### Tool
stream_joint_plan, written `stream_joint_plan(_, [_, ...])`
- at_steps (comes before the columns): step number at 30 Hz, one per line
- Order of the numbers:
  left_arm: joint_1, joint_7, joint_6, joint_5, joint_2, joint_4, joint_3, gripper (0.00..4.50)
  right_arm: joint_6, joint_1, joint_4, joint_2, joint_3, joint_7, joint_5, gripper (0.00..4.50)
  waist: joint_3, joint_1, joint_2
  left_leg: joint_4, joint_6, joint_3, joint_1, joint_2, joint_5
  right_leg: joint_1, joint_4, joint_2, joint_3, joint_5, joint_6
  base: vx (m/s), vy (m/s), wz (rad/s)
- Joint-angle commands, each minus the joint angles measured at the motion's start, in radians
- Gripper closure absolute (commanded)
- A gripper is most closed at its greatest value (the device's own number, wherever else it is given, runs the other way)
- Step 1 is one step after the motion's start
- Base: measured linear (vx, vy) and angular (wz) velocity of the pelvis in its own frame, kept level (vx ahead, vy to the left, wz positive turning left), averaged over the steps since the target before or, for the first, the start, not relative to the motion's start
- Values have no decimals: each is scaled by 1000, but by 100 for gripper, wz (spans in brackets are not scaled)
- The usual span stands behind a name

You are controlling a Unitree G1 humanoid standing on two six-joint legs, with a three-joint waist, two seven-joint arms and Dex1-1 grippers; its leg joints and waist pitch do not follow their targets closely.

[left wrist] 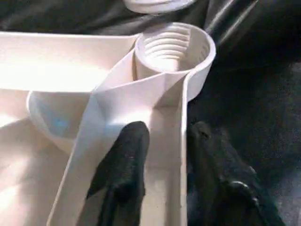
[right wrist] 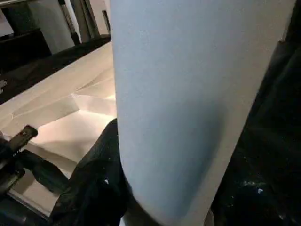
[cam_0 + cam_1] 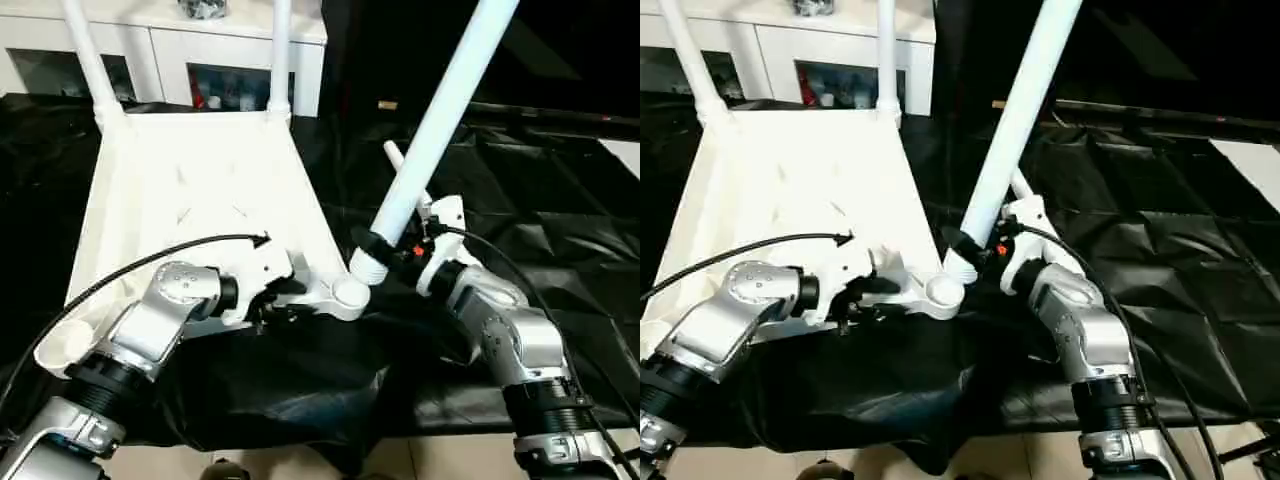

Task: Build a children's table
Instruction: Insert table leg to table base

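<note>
Beside the upturned white plastic tabletop's (image 3: 190, 190) near corner socket (image 3: 349, 294), the right gripper (image 3: 385, 247) pinches a long white tubular leg (image 3: 440, 115), tilted, forearm bent inward; the left gripper (image 1: 162, 155) clamps the tabletop's rim.

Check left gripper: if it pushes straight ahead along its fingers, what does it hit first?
Likely the empty threaded corner socket of the table top; the left gripper clamps the rim wall leading straight to it.
</note>
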Motion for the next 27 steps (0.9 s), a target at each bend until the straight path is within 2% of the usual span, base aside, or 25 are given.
stream_joint_plan(1, [7,-8,13,-3,8,-30,7,307,13,-1,-30,-9,-4,-4,-5,260,-74,0,27,-82,-50,-8,22,26,-332,49,-80,-68,53,-350,-136,0,0,0])
stream_joint_plan(4, [13,-16,27,-11,18,-40,4,341,14,-4,-27,-10,-3,-2,-6,260,-72,0,27,-82,-47,-8,24,26,-334,48,-80,-68,53,-358,-137,0,0,0])
stream_joint_plan(6, [19,-31,43,-12,29,-54,-1,344,13,-8,-21,-11,-1,0,-6,260,-71,-1,28,-82,-48,-8,25,26,-336,47,-82,-68,53,-367,-136,0,0,0])
stream_joint_plan(7, [23,-40,46,-8,36,-60,-6,361,13,-7,-22,-11,0,0,-7,260,-71,-2,22,-82,-47,-7,25,26,-341,47,-83,-68,53,-377,-133,0,0,0])
stream_joint_plan(8, [25,-43,47,-5,39,-63,-9,361,14,-7,-23,-11,1,0,-7,260,-71,-2,22,-82,-47,-7,25,26,-341,47,-83,-68,53,-377,-133,0,0,0])
stream_joint_plan(9, [28,-52,51,3,46,-70,-16,374,14,-7,-23,-12,2,0,-6,260,-70,-1,25,-82,-47,-8,25,26,-342,46,-84,-69,53,-390,-130,0,0,0])
stream_joint_plan(12, [31,-53,55,13,50,-73,-22,386,16,-6,-24,-13,4,0,-6,260,-69,-2,26,-82,-48,-9,26,25,-354,45,-88,-70,53,-418,-121,0,0,0])
stream_joint_plan(15, [32,-55,52,28,56,-72,-33,418,25,-7,-25,-16,9,8,-6,260,-67,-2,27,-83,-48,-10,28,25,-370,42,-91,-70,51,-441,-115,0,0,0])
stream_joint_plan(18, [27,-48,54,30,51,-68,-28,429,51,-22,-10,-24,26,29,-7,260,-67,-4,26,-84,-50,-12,27,25,-377,44,-92,-69,50,-454,-107,0,0,0])
stream_joint_plan(19, [24,-44,55,25,44,-65,-22,446,63,-29,-3,-25,30,38,-4,260,-67,-4,27,-83,-50,-12,29,25,-378,44,-92,-70,50,-454,-108,0,0,0])
stream_joint_plan(25, [14,-39,73,6,15,-67,-9,450,99,-62,34,-44,57,88,-7,260,-67,-3,26,-82,-48,-11,29,25,-369,45,-93,-71,51,-455,-110,0,0,0])
stream_joint_plan(26, [10,-34,74,10,5,-63,-13,450,93,-73,53,-47,61,98,-13,260,-68,-5,18,-81,-45,-10,28,25,-363,45,-92,-71,51,-448,-113,0,0,0])
stream_joint_plan(27, [10,-34,74,10,4,-63,-13,450,93,-74,54,-47,61,98,-14,260,-69,-3,21,-81,-44,-10,29,25,-357,45,-90,-72,52,-445,-116,0,0,0])
